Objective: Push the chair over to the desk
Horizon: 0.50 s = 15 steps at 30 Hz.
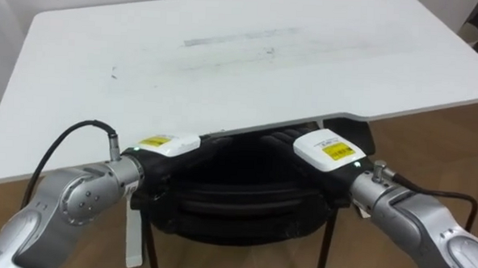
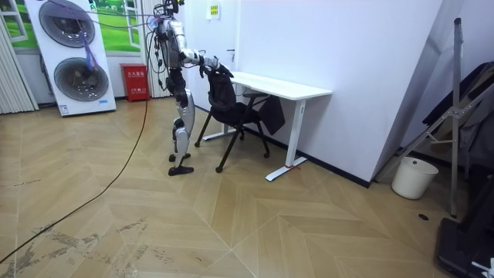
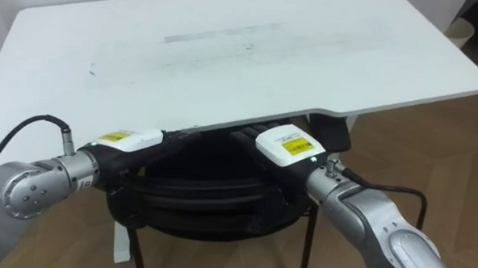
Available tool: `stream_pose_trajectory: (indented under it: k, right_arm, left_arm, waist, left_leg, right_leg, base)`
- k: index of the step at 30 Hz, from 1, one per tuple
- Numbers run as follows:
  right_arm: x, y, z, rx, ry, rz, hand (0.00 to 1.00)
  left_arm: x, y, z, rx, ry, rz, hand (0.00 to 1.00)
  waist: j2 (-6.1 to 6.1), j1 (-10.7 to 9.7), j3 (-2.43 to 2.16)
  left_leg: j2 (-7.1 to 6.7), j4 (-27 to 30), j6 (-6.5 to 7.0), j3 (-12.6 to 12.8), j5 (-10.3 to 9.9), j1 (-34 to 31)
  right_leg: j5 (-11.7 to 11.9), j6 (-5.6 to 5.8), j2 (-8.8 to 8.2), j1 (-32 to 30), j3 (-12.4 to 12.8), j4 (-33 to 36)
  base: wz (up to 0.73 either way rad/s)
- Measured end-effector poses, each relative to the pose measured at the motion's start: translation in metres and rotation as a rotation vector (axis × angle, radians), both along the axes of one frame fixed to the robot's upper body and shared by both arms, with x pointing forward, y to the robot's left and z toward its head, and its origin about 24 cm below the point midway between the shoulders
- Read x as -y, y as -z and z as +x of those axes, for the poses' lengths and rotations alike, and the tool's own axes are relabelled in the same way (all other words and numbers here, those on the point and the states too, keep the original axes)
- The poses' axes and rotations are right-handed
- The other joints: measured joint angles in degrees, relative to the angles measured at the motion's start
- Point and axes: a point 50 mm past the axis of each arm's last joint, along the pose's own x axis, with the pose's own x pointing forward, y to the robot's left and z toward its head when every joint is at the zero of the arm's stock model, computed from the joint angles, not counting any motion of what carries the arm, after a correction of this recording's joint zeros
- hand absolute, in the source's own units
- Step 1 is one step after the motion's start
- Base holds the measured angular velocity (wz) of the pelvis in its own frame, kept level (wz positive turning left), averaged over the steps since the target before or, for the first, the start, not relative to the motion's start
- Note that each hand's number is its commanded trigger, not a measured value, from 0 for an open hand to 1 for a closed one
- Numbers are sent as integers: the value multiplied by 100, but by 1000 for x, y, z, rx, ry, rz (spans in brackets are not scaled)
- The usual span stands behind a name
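White table [image 1: 242, 61] at twelve o'clock overhangs black chair [image 1: 236, 205]; left hand [image 1: 168, 145], right hand [image 1: 327, 150] on its backrest, both open; wooden floor [image 1: 449, 135].

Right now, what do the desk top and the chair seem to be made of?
Desk top: likely laminated board, matte white, with faint grey scuffs. Chair: black back looks like fabric or mesh, unclear which; thin dark legs look like metal tube.

Desk [image 1: 226, 61] edge overhanging chair [image 1: 236, 202] seat, floor [image 1: 436, 151] beside it — open
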Motion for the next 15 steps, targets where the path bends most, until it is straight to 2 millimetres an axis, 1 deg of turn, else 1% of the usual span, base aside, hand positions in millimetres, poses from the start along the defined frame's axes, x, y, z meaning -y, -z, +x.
stream_pose_trajectory:
  k: [2, 3, 4, 5, 6, 9, 10, 11, 12, 13, 14, 15]
  right_arm:
    - [3, -7, 2, 21, 3, 5, 0]
    - [8, -16, 4, 52, 4, 13, 0]
    - [13, -29, 6, 102, 0, 12, 0]
    - [15, -34, 5, 116, -17, -4, 0]
    - [18, -40, 4, 136, -39, -28, 0]
    - [38, -63, -2, 216, -41, -64, 0]
    - [46, -76, -4, 265, -28, -51, 0]
    - [56, -96, -2, 376, 27, 5, 0]
    - [63, -107, -1, 443, 62, 31, 0]
    - [77, -130, 0, 582, 136, 62, 0]
    - [93, -149, -3, 712, 217, 92, 0]
    - [100, -157, -5, 768, 255, 99, 0]
  left_arm:
    - [-1, -4, 1, 25, -1, 13, 0]
    - [-1, -15, 2, 75, 3, 10, 0]
    - [-4, -30, 3, 147, 13, 16, 0]
    - [-6, -34, 2, 166, 26, 27, 0]
    - [-7, -40, 1, 195, 43, 39, 0]
    - [-15, -71, -2, 355, 71, 67, 0]
    - [-30, -94, -1, 510, -7, 39, 0]
    - [-50, -119, 1, 677, -112, 11, 0]
    - [-58, -131, 1, 756, -159, -2, 0]
    - [-75, -150, -3, 907, -245, -22, 0]
    - [-90, -162, -10, 1021, -320, -38, 0]
    - [-97, -166, -14, 1060, -354, -39, 0]
  waist:
    - [7, -7, 4]
    - [7, -14, 4]
    - [12, -8, 1]
    - [25, 1, 1]
    - [46, 22, 12]
    - [47, 90, 13]
    - [44, 87, 14]
    - [47, 67, 13]
    - [54, 55, 14]
    - [66, 60, -3]
    - [32, 70, -34]
    - [27, 88, -70]
  left_leg:
    - [-4, 1, 0, -11, 0, -12]
    - [-6, 6, 2, -31, 5, -43]
    - [-5, 6, 4, -32, 9, -52]
    - [-1, 6, 5, -32, 9, -54]
    - [10, 6, 10, -34, 19, -60]
    - [-11, -68, 29, -118, 97, -65]
    - [-48, -115, 25, -115, 130, -41]
    - [-55, -197, 18, -101, 164, 35]
    - [-60, -226, 18, -102, 171, 82]
    - [-69, -306, 12, -74, 177, 182]
    - [-69, -378, 7, -31, 180, 271]
    - [-69, -397, 4, -11, 177, 297]
  right_leg:
    - [0, 0, 0, -11, -5, 4]
    - [7, 1, -1, -22, -25, -11]
    - [22, 0, -2, -18, -39, -38]
    - [38, 1, 0, -3, -45, -67]
    - [76, 2, 5, 17, -54, -115]
    - [92, 13, -19, 6, -107, -103]
    - [96, 10, -15, 5, -95, -101]
    - [97, 8, -17, 36, -79, -103]
    - [97, 8, -17, 77, -77, -121]
    - [94, 12, -20, 144, -61, -166]
    - [91, 17, -24, 198, -64, -212]
    - [87, 23, -27, 206, -74, -211]
  base:
    - [2]
    - [6]
    - [5]
    - [0]
    - [5]
    - [12]
    - [-4]
    - [-4]
    - [-8]
    - [-10]
    - [-15]
    - [-15]
